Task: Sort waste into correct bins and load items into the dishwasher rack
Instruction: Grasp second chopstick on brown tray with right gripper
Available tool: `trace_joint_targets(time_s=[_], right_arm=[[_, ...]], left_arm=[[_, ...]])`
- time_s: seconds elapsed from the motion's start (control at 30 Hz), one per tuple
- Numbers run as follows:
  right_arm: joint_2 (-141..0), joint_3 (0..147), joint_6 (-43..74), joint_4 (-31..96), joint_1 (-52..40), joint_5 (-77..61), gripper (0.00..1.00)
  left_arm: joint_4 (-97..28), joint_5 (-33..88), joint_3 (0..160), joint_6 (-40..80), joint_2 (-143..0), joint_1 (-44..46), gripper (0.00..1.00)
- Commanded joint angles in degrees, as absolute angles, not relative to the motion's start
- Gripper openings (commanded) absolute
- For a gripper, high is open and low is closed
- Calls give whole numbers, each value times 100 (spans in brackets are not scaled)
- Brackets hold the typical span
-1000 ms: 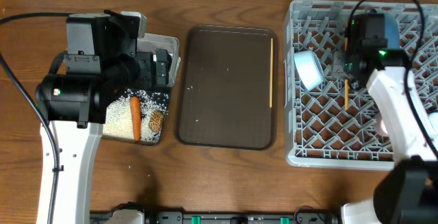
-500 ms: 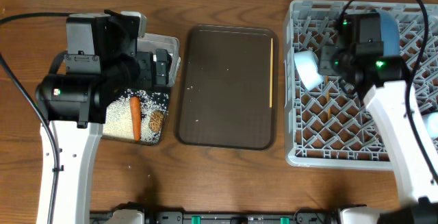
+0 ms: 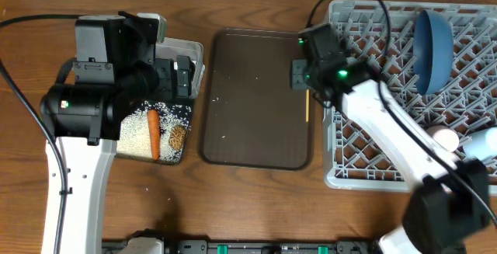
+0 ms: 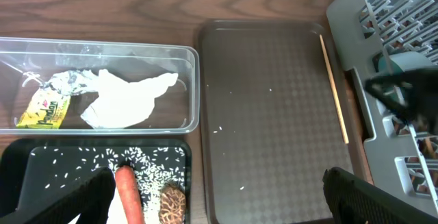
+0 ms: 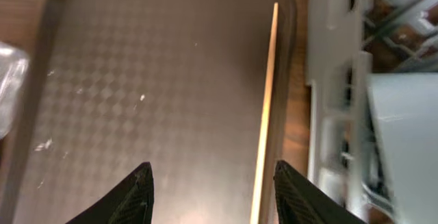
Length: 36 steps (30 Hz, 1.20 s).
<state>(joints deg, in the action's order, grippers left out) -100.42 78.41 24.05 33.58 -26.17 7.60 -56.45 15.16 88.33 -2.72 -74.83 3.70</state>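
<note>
A thin wooden chopstick (image 3: pixel 307 91) lies along the right edge of the dark brown serving tray (image 3: pixel 256 130). My right gripper (image 3: pixel 305 75) hovers over it, open and empty; in the right wrist view the chopstick (image 5: pixel 267 94) runs just inside the right finger of the gripper (image 5: pixel 215 196). My left gripper (image 4: pixel 226 203) is open over the bins. The clear tub (image 4: pixel 185 80) holds the white wrapper (image 4: pixel 126 97) and yellow packet (image 4: pixel 41 107). The black tray (image 4: pixel 27 166) holds the carrot (image 4: pixel 126 196), brown lump (image 4: pixel 172 203) and rice (image 4: pixel 147 166). The blue plate (image 3: pixel 432 48) stands in the grey rack (image 3: pixel 380 168).
Two small cups (image 3: pixel 446 139) sit at the rack's right edge. A white bowl (image 5: pixel 404 135) shows in the rack beside the right wrist camera. A few rice grains (image 3: pixel 224 137) lie on the serving tray. My right arm crosses the rack's left part.
My right gripper has moved left out of the rack to above the tray's right edge and the chopstick. The blue plate is uncovered. The left arm has not moved.
</note>
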Motion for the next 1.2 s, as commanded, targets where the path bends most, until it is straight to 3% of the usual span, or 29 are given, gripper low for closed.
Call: trace_joint_targets(time_s=[0.0, 0.33, 0.63, 0.77, 1.17], right_arm=[[-10530, 7863, 2657, 3044, -2596, 1033, 49], [-11596, 7863, 2716, 2425, -2386, 1007, 36], [-12178, 7863, 2742, 2624, -2392, 1002, 35], [-12228, 7863, 2740, 2661, -2392, 856, 28], [-12101, 7865, 2738, 2851, -2320, 875, 38]], left_arm=[[-5653, 1603, 8901, -226, -7485, 370, 98], [-5653, 1605, 8901, -226, -7485, 370, 98], [-5653, 1605, 8901, -226, -7485, 370, 98], [-5653, 1605, 8901, -226, -7485, 370, 98], [-5653, 1603, 8901, -226, -7485, 370, 98]])
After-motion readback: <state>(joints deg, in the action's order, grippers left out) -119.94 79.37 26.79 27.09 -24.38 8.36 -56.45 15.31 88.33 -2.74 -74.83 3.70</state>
